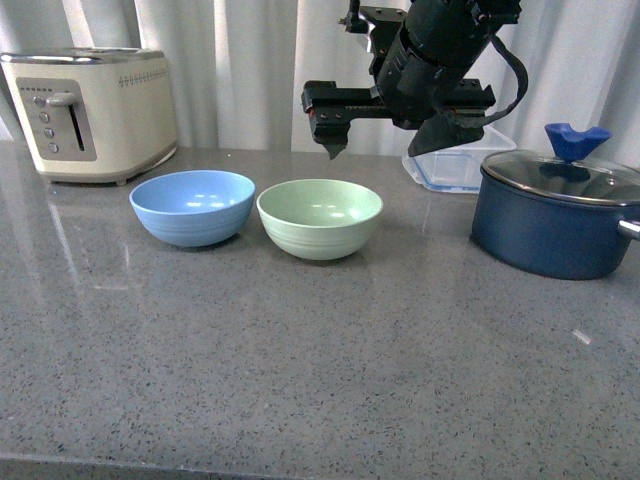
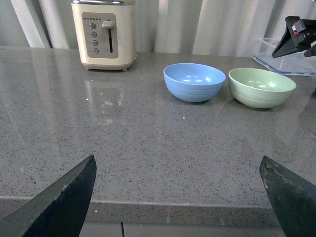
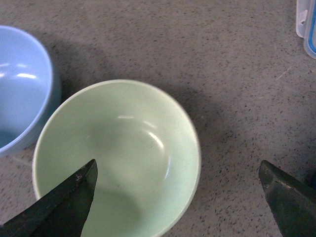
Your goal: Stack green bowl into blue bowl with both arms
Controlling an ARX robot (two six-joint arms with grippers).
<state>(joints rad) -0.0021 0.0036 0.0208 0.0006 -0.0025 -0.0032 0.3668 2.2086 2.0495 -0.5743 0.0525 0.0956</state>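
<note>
Well, nothing is stacked yet. The green bowl [image 1: 320,218] sits on its own base on the grey counter [image 1: 300,380], just beside the blue bowl [image 1: 193,207] and on the robot's right of it, with only a sliver of counter showing between the rims. Both bowls are empty and neither is gripped or lifted, so I'd say the whole job lies ahead: take hold of the green one, raise it, carry it across and lower it into the blue. The right claw [image 1: 380,150] hangs in the air above the green bowl, spread wide with nothing in it. Its own camera looks down into that bowl, one finger showing over the bowl's inside and the other over bare counter, so it seems to be lining up on the rim. The left claw [image 2: 177,197] is wide and empty too, low near the counter's front edge and well apart from both bowls; the front view does not show it. The green bowl stands upright, mouth to the ceiling, not tilted. Being round, it has no long side, and its one axis runs straight up, the same as the blue bowl's, which suits nesting. A toaster [image 1: 90,115] stands back on the left, and a lidded pot [image 1: 555,225] and a clear tub [image 1: 455,168] on the right, away from the short path between the bowls.
</note>
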